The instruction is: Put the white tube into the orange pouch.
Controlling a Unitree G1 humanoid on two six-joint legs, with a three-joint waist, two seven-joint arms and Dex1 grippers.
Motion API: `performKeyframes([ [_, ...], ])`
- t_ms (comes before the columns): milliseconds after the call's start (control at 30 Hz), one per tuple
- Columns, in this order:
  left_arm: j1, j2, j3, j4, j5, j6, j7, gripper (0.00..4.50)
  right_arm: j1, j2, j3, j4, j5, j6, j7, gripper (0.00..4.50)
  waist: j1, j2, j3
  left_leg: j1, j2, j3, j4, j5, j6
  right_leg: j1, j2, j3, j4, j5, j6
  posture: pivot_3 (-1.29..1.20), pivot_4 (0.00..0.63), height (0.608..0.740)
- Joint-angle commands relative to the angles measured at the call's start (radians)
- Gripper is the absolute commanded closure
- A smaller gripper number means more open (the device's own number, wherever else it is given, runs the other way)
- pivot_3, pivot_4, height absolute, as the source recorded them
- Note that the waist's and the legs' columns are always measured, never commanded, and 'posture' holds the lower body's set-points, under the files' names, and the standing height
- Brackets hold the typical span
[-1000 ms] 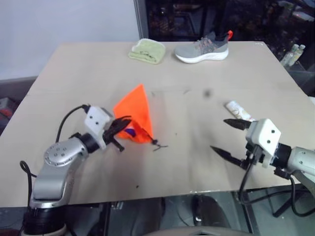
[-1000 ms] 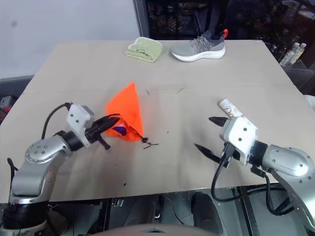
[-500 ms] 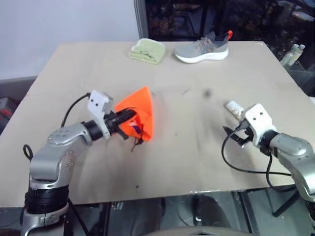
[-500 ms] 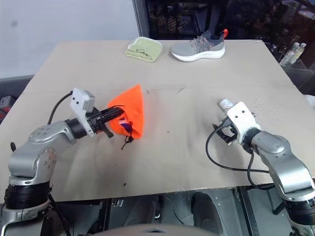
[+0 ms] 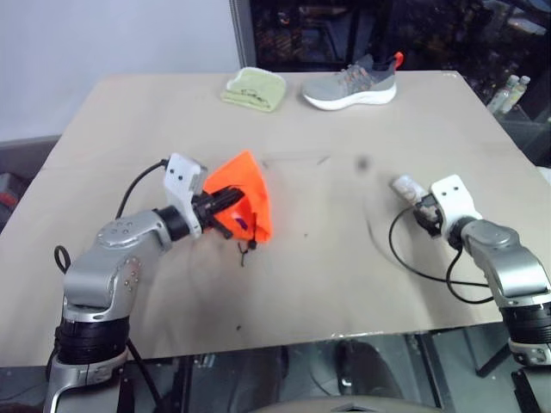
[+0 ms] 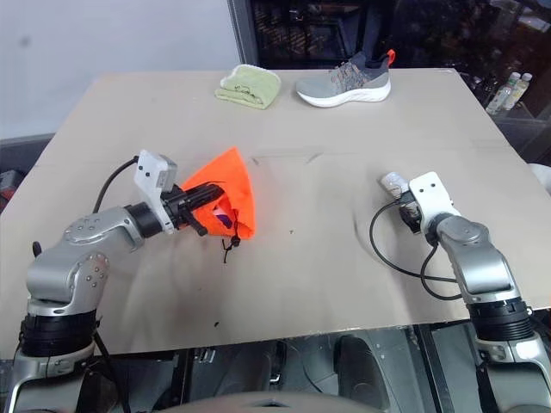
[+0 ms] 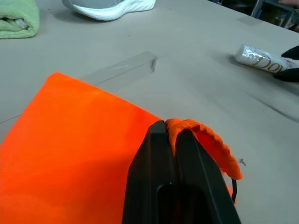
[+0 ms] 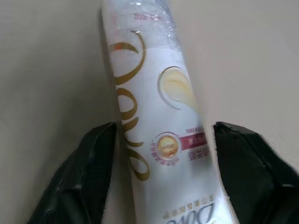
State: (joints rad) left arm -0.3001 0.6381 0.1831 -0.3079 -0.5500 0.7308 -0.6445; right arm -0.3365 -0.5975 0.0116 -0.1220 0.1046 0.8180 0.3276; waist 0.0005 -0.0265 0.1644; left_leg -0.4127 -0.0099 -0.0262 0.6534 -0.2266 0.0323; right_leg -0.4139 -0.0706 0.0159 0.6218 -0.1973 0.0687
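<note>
Your left gripper [image 7: 170, 140] is clamped on the rim of the bright orange fabric pouch [image 5: 245, 194]. The small flat white tube [image 8: 154, 121] lies on the table [image 5: 327, 258] between the right gripper's [image 8: 161, 154] fingers, which stand apart around it. The smooth tube can slip sideways if they close off-centre.

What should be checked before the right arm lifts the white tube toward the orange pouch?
1. Left gripper shut on the orange pouch's rim: ok.
2. Pouch mouth open wide enough for the tube: cannot tell.
3. White tube lies between the right gripper's fingers: ok.
4. Right fingers closed on the tube: not ok; a gap remains on each side.
5. Tube still flat on the table: ok.
6. Table stretch between tube and pouch free of the shoe and green cloth: ok.
</note>
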Motion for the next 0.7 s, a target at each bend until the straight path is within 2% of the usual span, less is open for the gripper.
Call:
performKeyframes([
  [33, -0.027, 0.008, -0.008, -0.037, 0.002, 0.007, 0.015, 4.5, 0.004, -0.024, -0.057, -0.098, 0.036, 0.016, 0.048, 2.57, -0.002, 0.0, 0.0, 0.0, 0.0, 0.0, 0.0, 0.0, 0.0, 0.0, 0.0, 0.0, 0.0, 0.0, 0.0, 0.0, 0.15, 0.74],
  [233, -0.096, -0.011, -0.05, -0.006, -0.003, 0.07, 0.045, 4.5, -0.005, -0.041, -0.086, -0.341, 0.169, 0.124, 0.154, 2.57, -0.008, 0.001, 0.001, -0.001, 0.0, -0.003, 0.0, 0.0, 0.0, 0.0, 0.0, 0.0, 0.0, 0.0, 0.0, 0.0, 0.15, 0.74],
  [333, -0.15, -0.037, -0.082, 0.027, 0.004, 0.113, 0.069, 4.5, -0.019, -0.011, -0.043, -0.49, 0.274, 0.202, 0.198, 2.57, -0.01, 0.001, 0.001, 0.0, 0.0, -0.003, 0.0, 0.0, 0.0, 0.0, 0.0, 0.0, 0.0, 0.0, 0.0, 0.0, 0.15, 0.74],
  [400, -0.177, -0.041, -0.101, 0.038, 0.011, 0.124, 0.068, 4.5, -0.024, 0.002, 0.001, -0.549, 0.283, 0.228, 0.185, 2.57, -0.011, 0.001, 0.001, 0.0, 0.0, -0.004, 0.0, 0.0, 0.0, 0.0, 0.0, -0.001, 0.001, 0.0, 0.0, 0.0, 0.15, 0.74],
  [533, -0.196, -0.036, -0.108, 0.041, 0.008, 0.139, 0.06, 4.5, -0.031, -0.014, 0.034, -0.518, 0.199, 0.241, 0.099, 2.57, -0.012, 0.001, 0.001, -0.001, -0.001, -0.004, 0.0, 0.0, 0.0, 0.0, 0.0, -0.001, 0.001, 0.0, 0.0, 0.0, 0.15, 0.74],
  [700, -0.197, -0.036, -0.106, 0.04, 0.017, 0.134, 0.059, 4.5, -0.008, -0.099, 0.009, -0.297, 0.023, 0.13, -0.018, 2.57, -0.003, 0.001, 0.001, -0.001, -0.003, -0.004, 0.0, 0.0, 0.0, 0.0, -0.002, -0.001, 0.001, 0.0, 0.0, 0.0, 0.15, 0.74],
])
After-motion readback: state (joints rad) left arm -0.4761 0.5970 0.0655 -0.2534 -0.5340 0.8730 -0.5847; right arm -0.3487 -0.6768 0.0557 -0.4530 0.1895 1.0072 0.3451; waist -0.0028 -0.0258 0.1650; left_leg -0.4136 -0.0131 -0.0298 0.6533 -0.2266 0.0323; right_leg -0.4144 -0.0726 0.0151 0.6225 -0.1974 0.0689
